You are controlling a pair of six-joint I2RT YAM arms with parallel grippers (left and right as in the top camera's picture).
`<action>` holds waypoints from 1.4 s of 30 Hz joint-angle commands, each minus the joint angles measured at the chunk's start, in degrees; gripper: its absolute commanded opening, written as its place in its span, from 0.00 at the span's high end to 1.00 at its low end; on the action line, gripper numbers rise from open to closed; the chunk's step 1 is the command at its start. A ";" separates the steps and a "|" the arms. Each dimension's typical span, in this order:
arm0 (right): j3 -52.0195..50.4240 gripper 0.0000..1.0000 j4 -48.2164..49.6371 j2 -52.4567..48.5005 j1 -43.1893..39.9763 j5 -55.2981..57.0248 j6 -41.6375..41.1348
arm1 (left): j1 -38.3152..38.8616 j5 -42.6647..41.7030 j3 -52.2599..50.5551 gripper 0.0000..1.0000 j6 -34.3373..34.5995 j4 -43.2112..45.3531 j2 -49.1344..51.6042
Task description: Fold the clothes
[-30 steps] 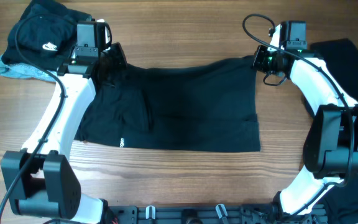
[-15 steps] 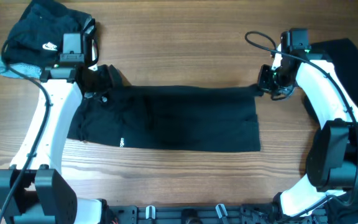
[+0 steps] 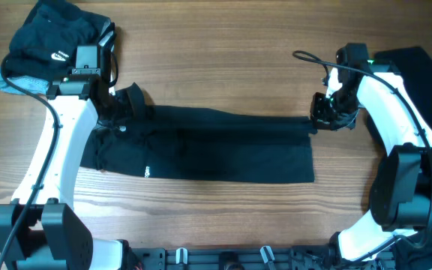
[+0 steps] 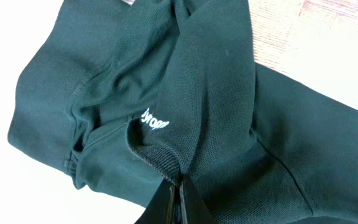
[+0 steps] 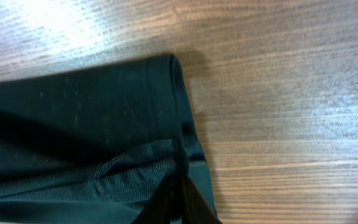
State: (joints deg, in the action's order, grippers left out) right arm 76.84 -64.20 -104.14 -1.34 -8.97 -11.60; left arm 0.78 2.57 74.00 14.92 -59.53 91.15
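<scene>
A black shirt (image 3: 216,150) lies across the middle of the table, its far half pulled over toward the front. My left gripper (image 3: 124,112) is shut on the shirt's ribbed edge at the far left corner (image 4: 166,158); a tiny white label (image 4: 154,122) shows near it. My right gripper (image 3: 315,120) is shut on the far right corner of the same shirt (image 5: 166,155), just above the lower layer's hem (image 5: 182,87). Both hold the lifted edge low over the shirt.
A heap of clothes (image 3: 51,45) sits at the far left: a black one with a white swoosh logo (image 3: 60,55) over a grey-blue one (image 3: 6,79). Another black garment (image 3: 418,67) lies at the far right behind the right arm.
Both grippers have drawn the shirt's far edge toward the front, folding the far half over the near half; the visible shirt has become a narrower band.
</scene>
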 commanded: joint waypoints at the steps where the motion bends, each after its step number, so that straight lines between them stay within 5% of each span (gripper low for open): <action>1: -0.46 0.92 -1.22 0.63 -0.09 -0.46 1.05 | -0.31 1.84 0.13 0.96 -0.98 -1.20 -0.24; 2: -0.46 0.92 -1.40 0.63 -0.07 -0.48 1.05 | -0.31 1.84 0.13 0.95 -0.98 -1.84 -0.24; 5: -0.46 0.42 -2.86 0.63 -0.07 1.64 1.07 | -0.31 1.84 0.13 0.70 -0.98 -1.92 -0.24; 7: -0.46 0.39 -3.65 0.63 -0.09 4.52 1.01 | -0.31 1.84 0.13 0.62 -0.98 -2.78 -0.24; 14: -3.98 0.39 5.07 0.02 0.37 -6.86 1.09 | -0.31 1.79 -0.13 0.36 -1.01 -3.37 -0.22; 17: -10.54 0.42 12.20 -0.09 0.70 -9.99 1.09 | -0.31 1.79 -1.01 0.32 -0.98 -3.32 0.00; 25: -12.50 0.96 15.43 0.50 0.35 -13.38 0.92 | -0.31 1.79 -1.03 0.32 -0.98 -3.08 0.37; 39: -11.32 0.95 0.72 9.75 -0.13 -1.29 -6.40 | -0.31 1.77 -1.03 0.31 -0.98 -3.98 0.37; 40: -12.55 0.90 1.27 9.75 -0.13 -0.63 -6.45 | -0.31 1.77 -1.03 0.30 -0.98 -4.15 0.37; 41: -13.27 0.64 1.51 9.75 -0.13 0.68 -6.51 | -0.31 1.77 -1.03 0.29 -0.98 -4.39 0.37; 42: -13.44 0.54 1.79 9.75 -0.13 1.55 -6.49 | -0.31 1.77 -1.03 0.27 -0.98 -4.72 0.37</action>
State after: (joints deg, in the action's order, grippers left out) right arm 64.82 -62.81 -94.89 -1.23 -11.49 -17.19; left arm 0.78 3.64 73.45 14.06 -63.64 91.18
